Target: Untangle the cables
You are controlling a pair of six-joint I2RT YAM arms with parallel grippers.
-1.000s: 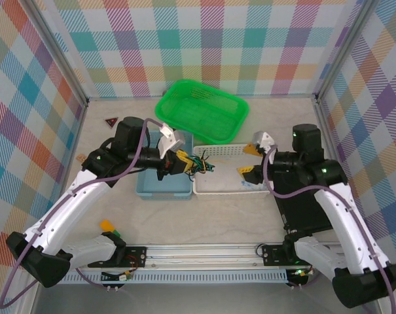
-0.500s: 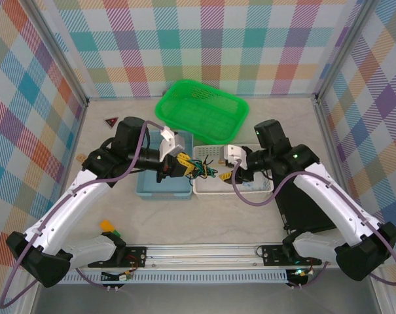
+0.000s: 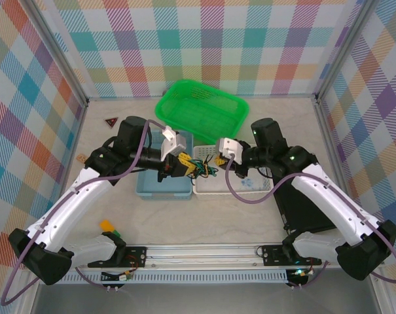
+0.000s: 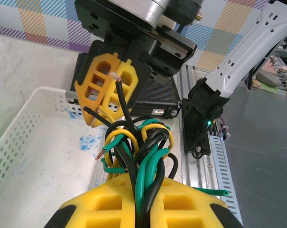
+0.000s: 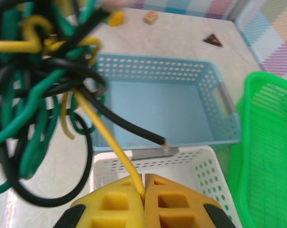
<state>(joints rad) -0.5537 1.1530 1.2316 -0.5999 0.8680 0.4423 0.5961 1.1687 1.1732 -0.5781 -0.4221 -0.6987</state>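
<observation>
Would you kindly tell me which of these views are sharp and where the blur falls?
Top external: evenly lit and sharp throughout, with only soft shadows. Left wrist: the cable tangle is crisp and well lit. Right wrist: the same tangle, close to the lens, is blurred, while the blue basket and the right claw look sharper.
</observation>
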